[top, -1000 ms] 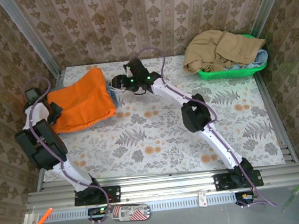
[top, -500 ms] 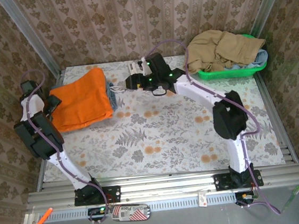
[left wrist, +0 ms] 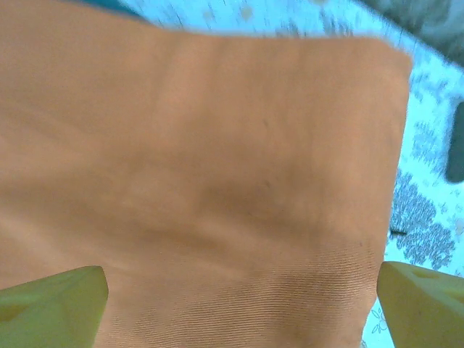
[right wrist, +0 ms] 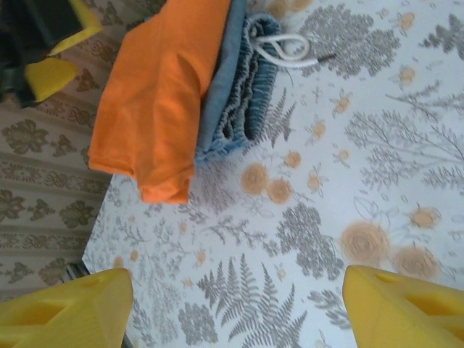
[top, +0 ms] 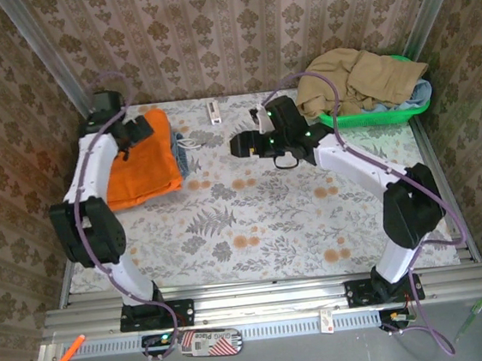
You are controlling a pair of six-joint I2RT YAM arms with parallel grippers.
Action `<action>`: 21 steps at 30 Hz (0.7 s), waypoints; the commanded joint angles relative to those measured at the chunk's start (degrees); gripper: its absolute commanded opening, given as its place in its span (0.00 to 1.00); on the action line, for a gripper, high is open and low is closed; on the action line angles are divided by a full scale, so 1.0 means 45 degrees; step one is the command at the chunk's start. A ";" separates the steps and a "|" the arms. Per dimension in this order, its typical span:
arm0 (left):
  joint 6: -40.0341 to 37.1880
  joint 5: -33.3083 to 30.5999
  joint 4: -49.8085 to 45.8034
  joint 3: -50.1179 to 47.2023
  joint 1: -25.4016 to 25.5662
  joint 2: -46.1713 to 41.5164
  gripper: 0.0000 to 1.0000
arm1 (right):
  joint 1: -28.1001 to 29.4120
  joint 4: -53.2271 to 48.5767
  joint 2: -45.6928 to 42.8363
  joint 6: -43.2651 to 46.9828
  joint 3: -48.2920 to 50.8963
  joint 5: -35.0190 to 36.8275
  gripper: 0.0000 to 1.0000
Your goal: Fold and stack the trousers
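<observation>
**Trousers folded on the stack at far left; both grippers open**

The orange trousers (top: 140, 165) are folded into a rough rectangle at the far-left of the table (top: 254, 222), close to the left wall. They lie on top of a folded blue garment (top: 181, 155). Its gathered edge sticks out from under the right side of the trousers, and a white drawstring (top: 188, 142) trails onto the floral tablecloth. The right wrist view shows the layering clearly, with the orange cloth on top and the blue edge under it. The drawstring is looped just beside them.

The left gripper (top: 139, 129) is above the far part of the trousers. Its jaws are spread wide, one at each bottom corner of the left wrist view, with smooth orange cloth spanning below them. No cloth is pinched. It doesn't touch the fabric.

The right gripper (top: 239, 145) is over mid-table, to the right of the stack and apart from it, pointing toward it. Its jaws are wide, with floral tablecloth beneath, and it is holding nothing.

In the far-right corner is a green basket (top: 364, 118) with a tan garment (top: 355, 78) heaped in it. A bit of blue-grey cloth (top: 421, 91) shows at the basket's right end.

A small white object (top: 213, 112) lies on the table near the far edge, between the stack and the right gripper. It is too small to identify.
</observation>
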State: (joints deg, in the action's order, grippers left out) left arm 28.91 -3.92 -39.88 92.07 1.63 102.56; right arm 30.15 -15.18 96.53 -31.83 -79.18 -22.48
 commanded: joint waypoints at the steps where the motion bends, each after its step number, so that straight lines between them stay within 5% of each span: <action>1: 0.1379 0.0146 0.0724 -0.0785 0.0258 0.1950 0.95 | -0.0147 0.0284 -0.0888 0.0253 0.0942 0.0183 0.78; 10: -0.0125 0.0972 -0.0645 0.1936 0.0437 0.5147 0.98 | -0.0987 0.0185 -0.2367 0.0310 0.2631 -0.0100 0.78; 21: -0.1530 0.0042 -0.1799 -0.0282 0.1406 0.0298 0.98 | -0.0841 -0.0015 -0.3545 0.0064 0.2746 -0.0102 0.78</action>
State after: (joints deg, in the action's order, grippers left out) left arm 25.15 -1.76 -44.53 94.02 5.50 110.26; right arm 25.76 -14.92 82.59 -31.66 -67.75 -22.94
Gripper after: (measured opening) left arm 0.987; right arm 0.777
